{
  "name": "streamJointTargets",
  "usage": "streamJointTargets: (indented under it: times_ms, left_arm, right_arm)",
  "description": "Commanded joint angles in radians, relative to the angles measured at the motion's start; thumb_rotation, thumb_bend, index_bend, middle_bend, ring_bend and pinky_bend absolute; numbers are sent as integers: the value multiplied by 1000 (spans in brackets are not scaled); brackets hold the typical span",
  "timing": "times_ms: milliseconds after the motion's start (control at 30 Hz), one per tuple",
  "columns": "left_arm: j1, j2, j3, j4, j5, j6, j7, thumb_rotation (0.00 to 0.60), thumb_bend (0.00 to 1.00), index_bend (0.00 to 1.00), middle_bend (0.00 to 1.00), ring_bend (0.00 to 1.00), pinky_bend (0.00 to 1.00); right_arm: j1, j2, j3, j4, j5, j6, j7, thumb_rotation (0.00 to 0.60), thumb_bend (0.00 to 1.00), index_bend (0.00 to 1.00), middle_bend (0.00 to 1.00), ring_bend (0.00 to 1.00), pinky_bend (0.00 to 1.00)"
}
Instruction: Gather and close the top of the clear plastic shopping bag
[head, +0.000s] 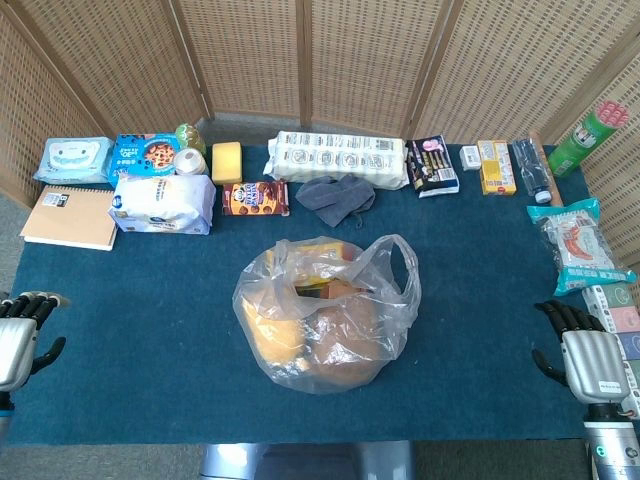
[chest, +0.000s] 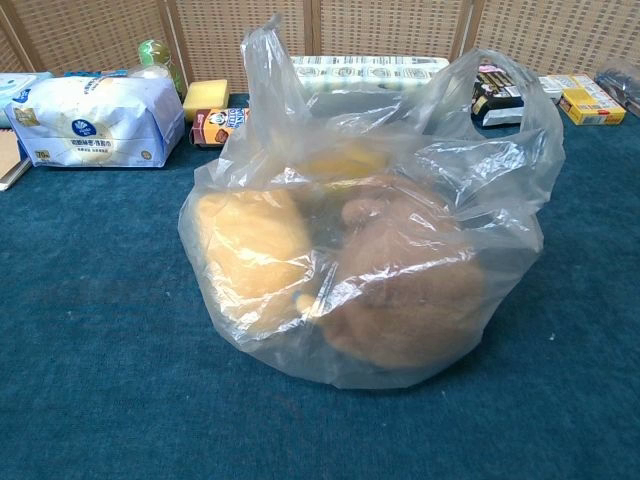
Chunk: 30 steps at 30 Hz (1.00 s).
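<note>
Fingers of left hand (head: 22, 335) and right hand (head: 590, 362) well apart from bag (head: 325, 312) between them.

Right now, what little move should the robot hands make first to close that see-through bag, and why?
Probably bring both hands in toward the clear plastic shopping bag's two loop handles. The left hand and right hand sit empty at the table edges, far from the bag, whose top gapes open.

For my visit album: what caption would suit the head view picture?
Open clear plastic bag of plush toys sits mid-table, left hand and right hand waiting at either edge.
</note>
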Motion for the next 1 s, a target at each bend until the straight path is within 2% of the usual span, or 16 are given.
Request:
streamJointTargets:
  times_ms: [33, 333, 633, 800, 1000]
  left_arm:
    - [-2, -2, 1, 3, -1, -6, 2, 600, 262, 318, 321, 245, 269]
    - [-1, 1, 0, 2, 6, 4, -2, 600, 262, 318, 320, 245, 269]
    - [3, 13, -2, -7, 11, 17, -4, 600, 262, 319, 320, 245, 269]
    - [4, 19, -3, -13, 16, 23, -4, 600, 262, 319, 321, 245, 269]
    - [4, 23, -5, -18, 21, 29, -3, 600, 262, 319, 320, 245, 269]
  right_arm:
    - [2, 0, 0, -1, 2, -3, -1, 600, 290, 225, 261, 266, 323]
    - [0, 4, -2, -5, 1, -3, 18, 600, 290, 225, 261, 266, 323]
    - [23, 17, 10, -29, 4, -37, 98, 600, 288, 224, 261, 266, 325]
    - [61, 35, 23, -59, -2, -88, 236, 600, 284, 224, 261, 266, 326]
    - [126, 89, 27, -93, -6, -208, 503, 600, 289, 216, 261, 266, 326]
